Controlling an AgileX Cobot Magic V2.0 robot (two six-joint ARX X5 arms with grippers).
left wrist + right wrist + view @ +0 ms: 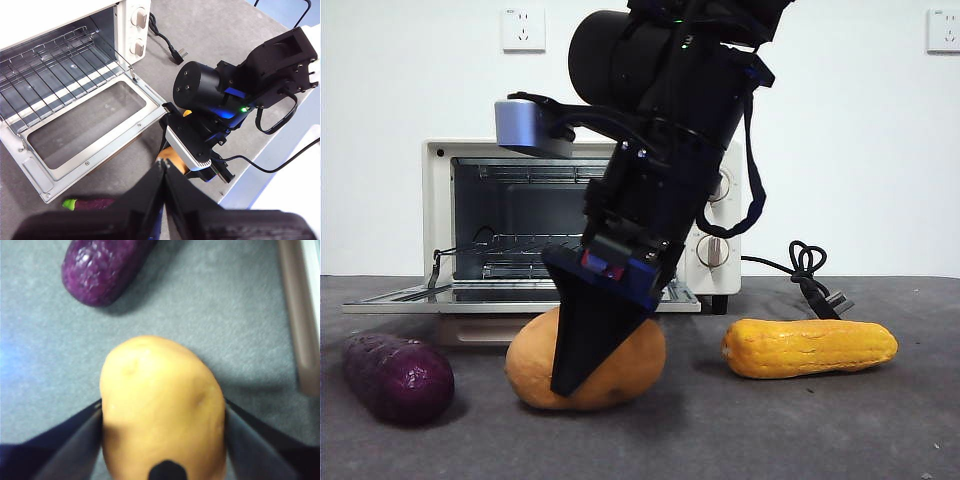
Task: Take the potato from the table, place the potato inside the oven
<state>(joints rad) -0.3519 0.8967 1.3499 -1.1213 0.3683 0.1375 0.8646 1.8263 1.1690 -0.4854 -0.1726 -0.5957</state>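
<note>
here the potato point(620, 365) lies on the tabletop point(720, 430), nearest of all, and the right end effector point(585, 345) comes down over it from above; the right wrist view shows its two black jaws at the potato's two flanks, closing on it while it rests on the tabletop. just beside the potato on one side lies the purple sweet potato point(398, 377), apart from it, and on the other side, a little farther off, the long yellow bumpy vegetable point(808, 347). behind the potato stands the oven point(438, 200), its glass door point(390, 298) dropped flat and open toward the potato, the wire rack point(510, 245) bare inside, two knobs on the panel. beyond the yellow vegetable the oven's black cord point(810, 275) lies coiled. the left end effector point(164, 172) hangs high above the open door, its jaws drawn together with nothing between them.
</note>
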